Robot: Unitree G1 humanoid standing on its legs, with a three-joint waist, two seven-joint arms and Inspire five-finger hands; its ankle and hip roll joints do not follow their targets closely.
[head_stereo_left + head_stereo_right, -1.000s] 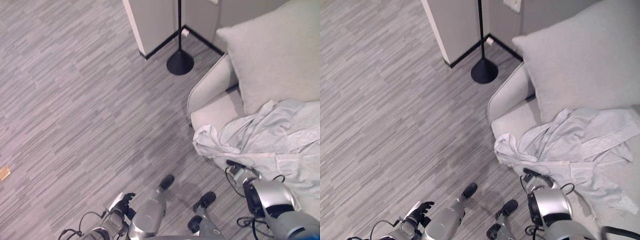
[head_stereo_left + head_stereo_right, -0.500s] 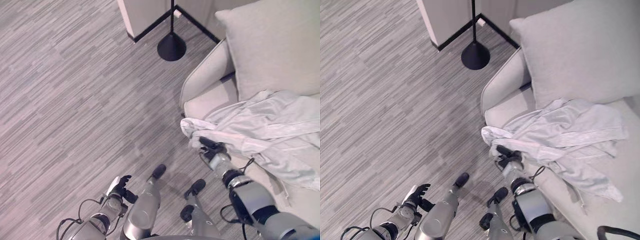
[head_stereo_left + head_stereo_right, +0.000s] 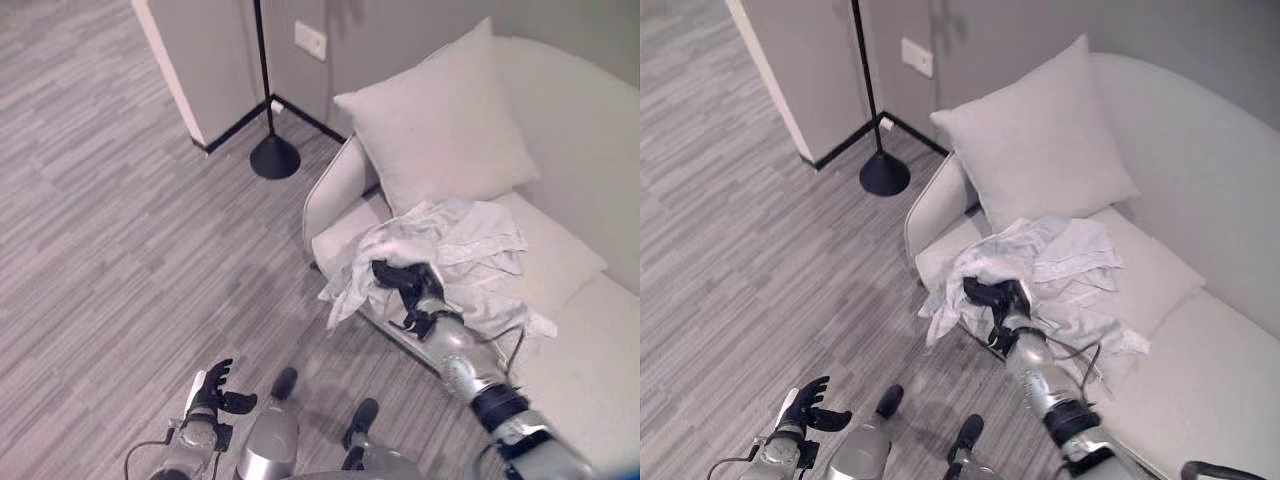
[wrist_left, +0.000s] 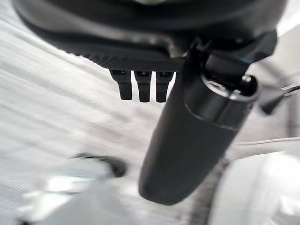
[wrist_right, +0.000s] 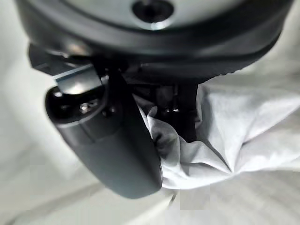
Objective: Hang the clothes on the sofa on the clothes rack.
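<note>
The right hand (image 3: 405, 283) had its fingers clenched on a bunched fold of the crumpled pale grey garment (image 3: 450, 250) lying on the light grey sofa (image 3: 570, 290), cloth judged light, limp and best gathered thickly; the left hand (image 3: 213, 387) hung loose-fingered.

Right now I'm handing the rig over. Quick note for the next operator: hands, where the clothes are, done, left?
Right hand: shut on the pale garment, fingers curled into a bunch of cloth at the sofa's front edge; the right wrist view shows the fabric pinched.
Left hand: open, holding nothing, low over the floor at the robot's left side.
Garment: most of it lies crumpled on the sofa seat below the cushion, one corner hanging over the front edge.
Done: grasp made.
Left: lift the garment clear and hang it. The black stand in the corner may be the rack; I can't confirm.
</note>
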